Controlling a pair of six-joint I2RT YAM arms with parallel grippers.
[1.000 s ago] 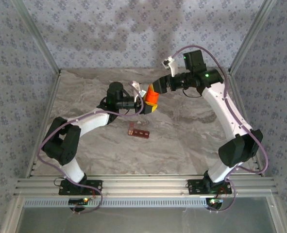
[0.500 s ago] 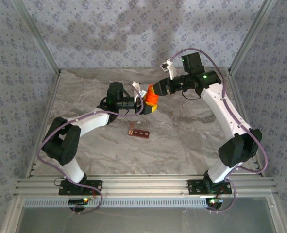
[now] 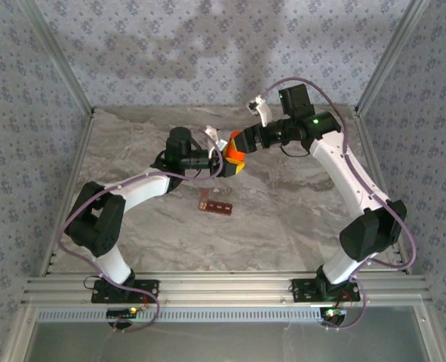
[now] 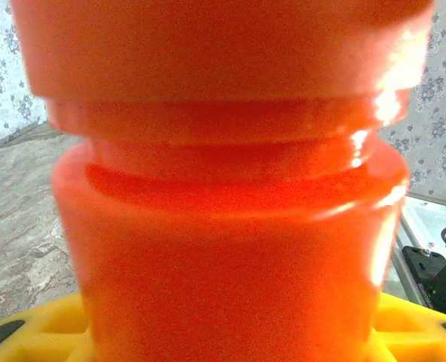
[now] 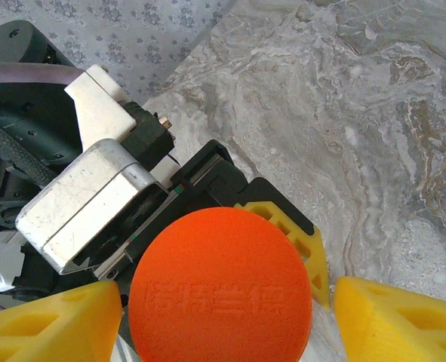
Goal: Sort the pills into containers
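From above, the left gripper is clamped on the orange bottle. The right gripper straddles its cap from two o'clock. The containers, a dark red-brown strip, lie apart at the bottle's six o'clock, contents too small to tell. The left wrist view shows the bottle capped. The right wrist view shows yellow fingers spread either side of the cap, with a gap at three o'clock. Sorting looks unstarted; uncapping comes first.
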